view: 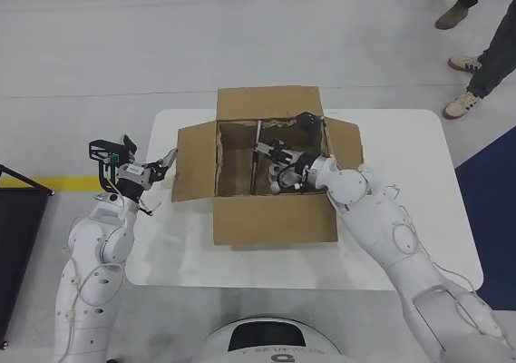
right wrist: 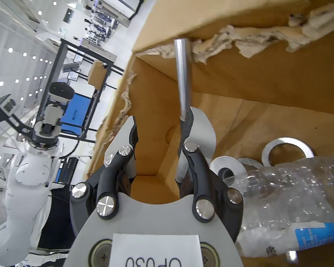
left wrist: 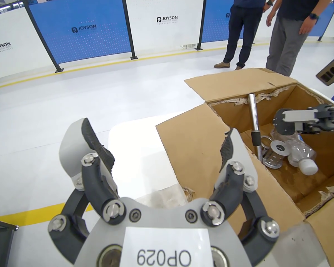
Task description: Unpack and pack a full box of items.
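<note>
The white desk carries a brown, open cardboard box at its middle, reaching toward the far edge, with all four flaps folded out. At the desk's left edge, just beside the box's left flap, hangs the left gripper. Its jaws are wide apart and hold nothing.

The right gripper is down inside the box, jaws apart and not clamped on anything. A slim, shiny metal rod stands just off one of its fingers, seemingly at that finger's inner face. I cannot tell whether they touch. The rod leans with its top against the torn edge of the far wall. In the left wrist view it ends lower down in a dark sleeve.

On the box floor near the rod's foot lie a crumpled clear plastic bottle with a white cap and several flat silver metal rings.

The step looks to be leaving the rod in the box as part of packing. To do it well:

- Open the fingers clear of the shaft before the gripper draws away. A brush from one finger's edge would likely make the smooth metal slip or twist.
- Leave the rod leaning in the box and lift the empty gripper out.
- Keep the wrist off the bottle.
</note>
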Robot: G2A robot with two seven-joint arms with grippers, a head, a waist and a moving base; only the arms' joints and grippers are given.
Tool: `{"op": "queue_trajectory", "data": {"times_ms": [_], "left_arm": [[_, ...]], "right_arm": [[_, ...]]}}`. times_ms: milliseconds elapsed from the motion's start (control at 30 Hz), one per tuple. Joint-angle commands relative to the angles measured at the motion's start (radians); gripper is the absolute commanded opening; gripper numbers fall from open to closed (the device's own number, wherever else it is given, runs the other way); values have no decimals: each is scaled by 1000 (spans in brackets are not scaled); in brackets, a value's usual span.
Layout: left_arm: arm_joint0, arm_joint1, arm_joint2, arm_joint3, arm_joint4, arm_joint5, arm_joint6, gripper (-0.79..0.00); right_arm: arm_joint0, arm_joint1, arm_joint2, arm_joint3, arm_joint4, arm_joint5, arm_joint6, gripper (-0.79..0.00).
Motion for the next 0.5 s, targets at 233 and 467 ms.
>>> {"op": "queue_trajectory", "data": {"times_ms": [233, 467], "left_arm": [[0, 0, 0, 0, 0, 0, 0, 0], [0, 0, 0, 0, 0, 0, 0, 0]], "right_arm": [[-170, 60, 237, -298, 125, -32, 77, -400], [-267, 92, 423, -378, 279, -38, 122, -219]]}}
